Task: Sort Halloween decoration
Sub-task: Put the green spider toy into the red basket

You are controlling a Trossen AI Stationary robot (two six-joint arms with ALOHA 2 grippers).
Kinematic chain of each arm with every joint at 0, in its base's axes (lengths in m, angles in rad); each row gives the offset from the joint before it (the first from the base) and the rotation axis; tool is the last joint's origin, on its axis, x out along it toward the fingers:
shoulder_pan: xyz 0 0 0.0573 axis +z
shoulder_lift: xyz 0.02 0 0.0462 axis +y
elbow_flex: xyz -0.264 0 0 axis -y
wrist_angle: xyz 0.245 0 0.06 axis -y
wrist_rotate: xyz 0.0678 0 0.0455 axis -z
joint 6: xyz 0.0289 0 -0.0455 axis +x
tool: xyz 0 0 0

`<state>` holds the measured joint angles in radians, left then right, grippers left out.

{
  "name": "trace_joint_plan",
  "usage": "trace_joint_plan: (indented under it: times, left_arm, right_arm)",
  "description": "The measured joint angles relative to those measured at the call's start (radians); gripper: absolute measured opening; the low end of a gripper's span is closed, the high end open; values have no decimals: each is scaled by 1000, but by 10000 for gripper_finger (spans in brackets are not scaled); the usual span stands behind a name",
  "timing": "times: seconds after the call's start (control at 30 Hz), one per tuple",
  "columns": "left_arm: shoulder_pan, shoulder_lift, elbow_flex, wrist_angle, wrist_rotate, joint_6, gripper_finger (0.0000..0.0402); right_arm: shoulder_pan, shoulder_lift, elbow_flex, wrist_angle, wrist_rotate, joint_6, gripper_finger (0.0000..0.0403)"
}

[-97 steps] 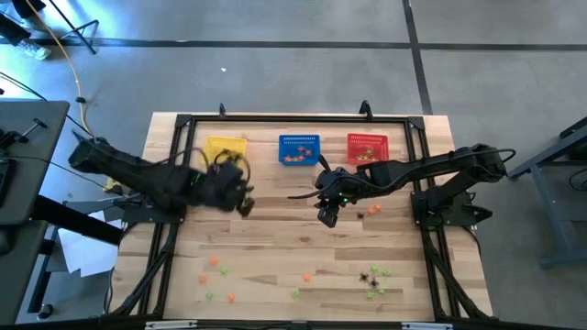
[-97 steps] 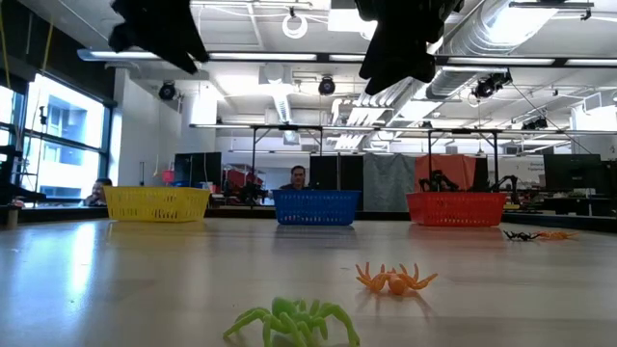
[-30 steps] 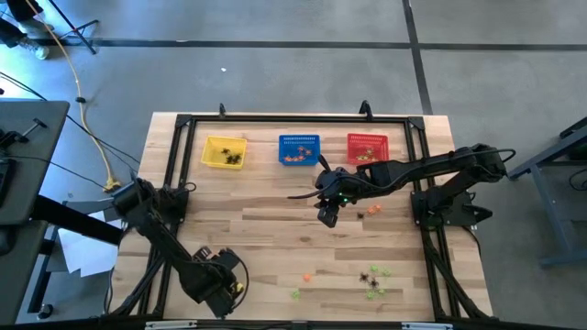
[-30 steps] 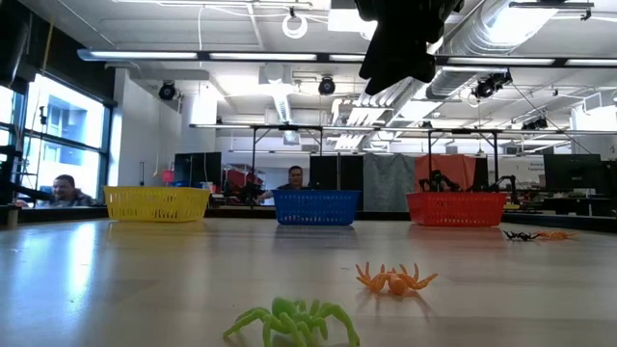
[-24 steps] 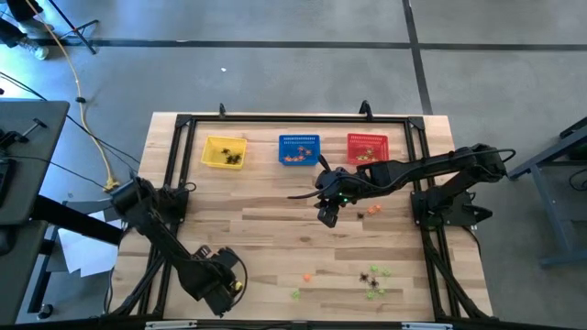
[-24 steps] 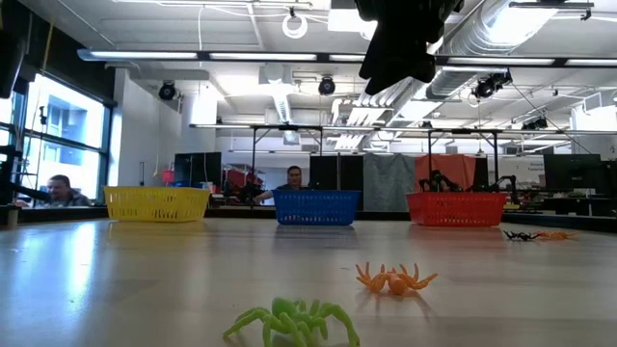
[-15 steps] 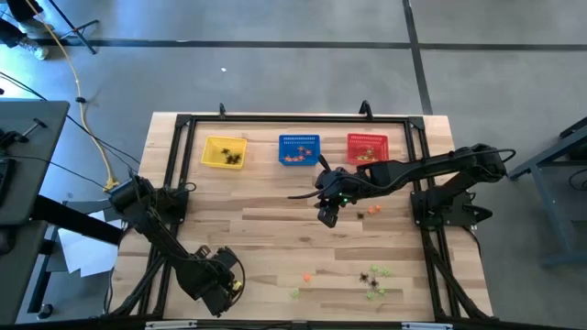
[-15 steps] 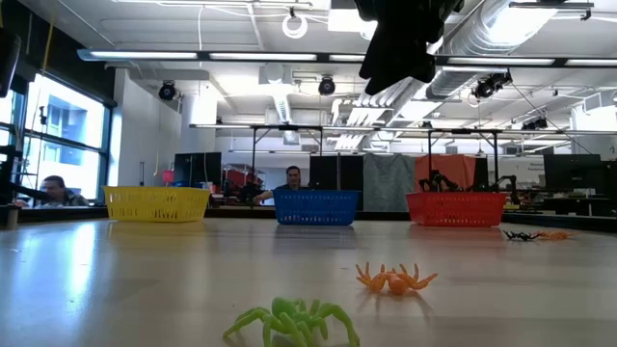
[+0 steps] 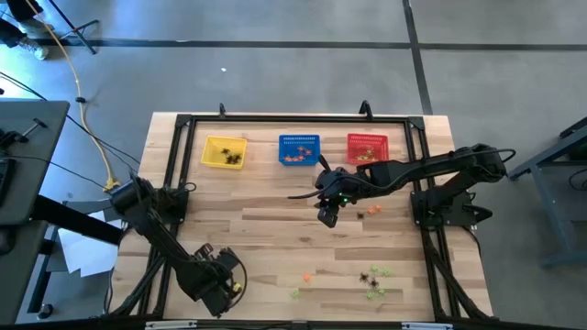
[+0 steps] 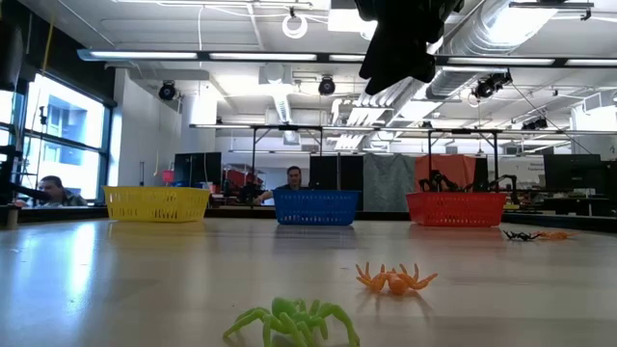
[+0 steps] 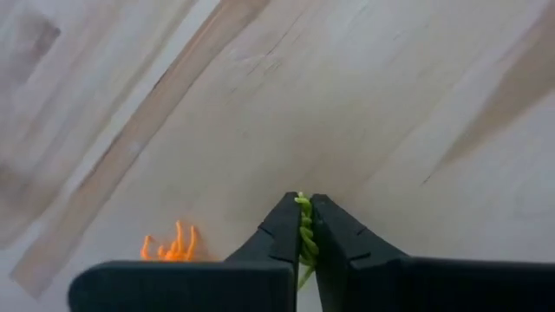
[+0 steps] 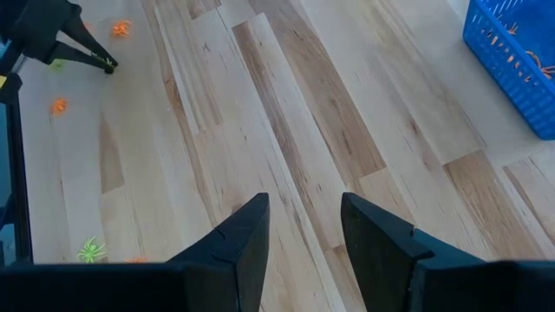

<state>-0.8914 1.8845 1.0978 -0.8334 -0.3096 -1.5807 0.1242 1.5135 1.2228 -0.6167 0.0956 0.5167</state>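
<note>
A light green trinket sits pinched between the fingertips of the left hand, low over the desk near its front-left corner; the grip looks like the pick-up step of sorting, with the piece caught by its thin legs. An orange trinket lies on the wood just beside it, not yet taken. More decorations remain loose toward the front edge: a green one and an orange one close to the low camera, and a small cluster nearer the front-right. The yellow basket, blue basket and red basket line the far edge, each already holding some pieces. The left arm reaches steeply down toward the front edge. The right hand hovers released above the desk's middle, empty, apparently waiting.
</note>
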Motion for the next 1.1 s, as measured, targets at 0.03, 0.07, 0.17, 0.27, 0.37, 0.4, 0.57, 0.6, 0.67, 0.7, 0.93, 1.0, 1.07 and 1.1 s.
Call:
trace_joint_plan:
  times: [0.03, 0.07, 0.17, 0.27, 0.37, 0.4, 0.57, 0.6, 0.67, 0.7, 0.93, 1.0, 1.07, 1.1]
  left_arm:
    - [3, 2, 12, -11, -4, 19, 3]
    - [7, 4, 24, -28, -5, 38, 3]
    - [24, 9, 78, -60, -31, 110, 2]
    - [39, 7, 155, -55, -74, 226, 1]
    - [60, 6, 245, -55, -149, 381, 1]
    - [68, 5, 277, -51, -188, 436, 1]
    - [86, 4, 409, -2, -483, 733, 1]
    - [81, 2, 426, 20, -546, 797, 1]
    - [72, 1, 454, 44, -637, 920, 0]
    - [71, 1, 464, 52, -669, 976, 0]
    - [127, 1, 469, 5, -776, 1112, 0]
    - [157, 1, 452, -9, -801, 1113, 0]
    - [185, 0, 428, -21, -864, 1115, 0]
    - [199, -2, 415, -31, -899, 1120, 0]
  right_arm:
    - [0, 0, 0, 0, 0, 0, 142]
    - [0, 0, 0, 0, 0, 0, 142]
    - [0, 0, 0, 0, 0, 0, 142]
    - [0, 0, 0, 0, 0, 0, 142]
    - [0, 0, 0, 0, 0, 0, 142]
    - [0, 0, 0, 0, 0, 0, 142]
    - [0, 0, 0, 0, 8, 0, 142]
    - [0, 0, 0, 0, 8, 0, 142]
    - [0, 0, 0, 1, 12, -3, 142]
    - [0, 0, 0, 7, 23, 1, 142]
    - [0, 0, 0, 65, 97, 130, 142]
    - [0, 0, 0, 62, 136, 138, 142]
    - [0, 0, 0, 60, 140, 146, 142]
    - [0, 0, 0, 57, 139, 148, 142]
